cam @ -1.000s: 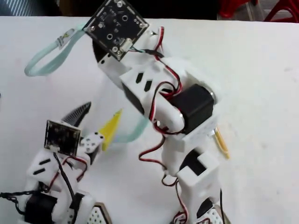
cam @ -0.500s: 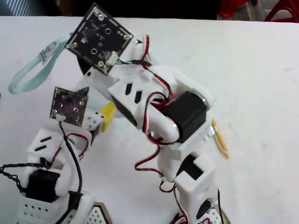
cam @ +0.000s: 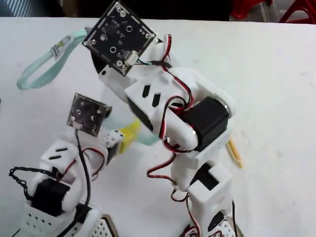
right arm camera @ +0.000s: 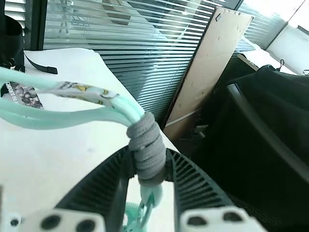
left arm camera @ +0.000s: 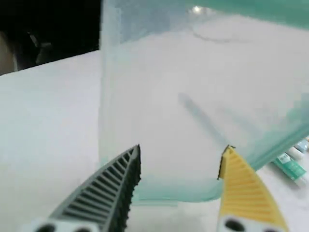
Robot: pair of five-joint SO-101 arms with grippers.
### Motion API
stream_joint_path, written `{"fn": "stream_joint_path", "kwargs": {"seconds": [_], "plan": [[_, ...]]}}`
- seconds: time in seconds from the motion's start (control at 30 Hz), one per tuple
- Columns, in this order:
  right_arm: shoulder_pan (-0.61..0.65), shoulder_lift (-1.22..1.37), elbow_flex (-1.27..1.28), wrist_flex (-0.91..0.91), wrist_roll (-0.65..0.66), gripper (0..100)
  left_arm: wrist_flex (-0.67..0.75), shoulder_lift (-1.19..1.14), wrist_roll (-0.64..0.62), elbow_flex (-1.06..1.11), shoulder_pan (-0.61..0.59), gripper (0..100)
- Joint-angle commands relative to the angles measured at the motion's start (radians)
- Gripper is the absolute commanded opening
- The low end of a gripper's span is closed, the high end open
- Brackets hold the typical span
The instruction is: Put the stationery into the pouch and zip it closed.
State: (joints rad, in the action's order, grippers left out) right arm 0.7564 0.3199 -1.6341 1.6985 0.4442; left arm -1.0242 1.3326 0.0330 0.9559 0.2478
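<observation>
Looking down over the desk (cam: 276, 74), we find the pouch (cam: 146, 139) mostly hidden under the two arms. It is a pale, translucent sleeve, and its strap (cam: 42, 69) loops out toward the far left of the desk. The right tool (right arm camera: 148, 157) is clamped on the grey cord wrap (right arm camera: 145, 137) where that strap gathers, one finger pressed to each side of it. The left tool (left arm camera: 182, 150) stands open, one finger grey and one yellow. The pouch's teal-edged end lies straight ahead of it, between the tips, and we see neither tip touching it.

We judge that the coming move turns on this relation. As far as we can make out, the pouch's long axis runs from the end at the left tool to the cord end in the right tool. The left arm is therefore the nearer one to pin the free end while the right holds or draws along that line.

We count one pouch, one strap and one cord wrap. Of stationery there is one yellow pencil (cam: 234, 152) on the desk beside the right arm, apart from the pouch. What look like two pen ends (left arm camera: 293, 162) lie near the pouch's corner (a faint dark streak shows through the pouch wall, but we cannot tell whether it is a pen inside). We judge the filling unfinished.
</observation>
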Motion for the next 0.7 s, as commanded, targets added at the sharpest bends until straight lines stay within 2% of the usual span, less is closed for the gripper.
{"fn": "stream_joint_path", "kwargs": {"seconds": [0.0, 0.1, 0.2, 0.27, 0.3, 0.37, 0.53, 0.6, 0.67], "plan": [[-0.016, -0.041, -0.029, 0.015, 0.000, 1.7, -0.152, 0.084, 0.000, -0.098, 0.107, 28], [-0.019, -0.042, -0.006, 0.013, 0.000, 1.7, -0.215, 0.193, 0.055, -0.109, 0.205, 25], [-0.015, -0.042, 0.029, 0.013, -0.005, 1.7, -0.207, 0.251, 0.114, -0.080, 0.269, 11], [-0.004, -0.045, 0.034, 0.013, -0.006, 1.7, -0.140, 0.245, 0.167, -0.038, 0.275, 2], [0.010, -0.050, 0.034, 0.013, -0.006, 1.7, -0.092, 0.234, 0.192, -0.011, 0.275, 2], [0.045, -0.053, 0.031, 0.015, -0.006, 1.7, 0.018, 0.197, 0.210, 0.055, 0.278, 5], [0.127, -0.085, 0.038, 0.015, 0.000, 1.7, 0.371, -0.025, 0.209, 0.166, 0.248, 5], [0.133, -0.096, 0.038, 0.015, 0.000, 1.7, 0.433, -0.113, 0.187, 0.141, 0.206, 5], [0.130, -0.102, 0.038, 0.015, 0.000, 1.7, 0.428, -0.157, 0.129, 0.095, 0.176, 5]]}}
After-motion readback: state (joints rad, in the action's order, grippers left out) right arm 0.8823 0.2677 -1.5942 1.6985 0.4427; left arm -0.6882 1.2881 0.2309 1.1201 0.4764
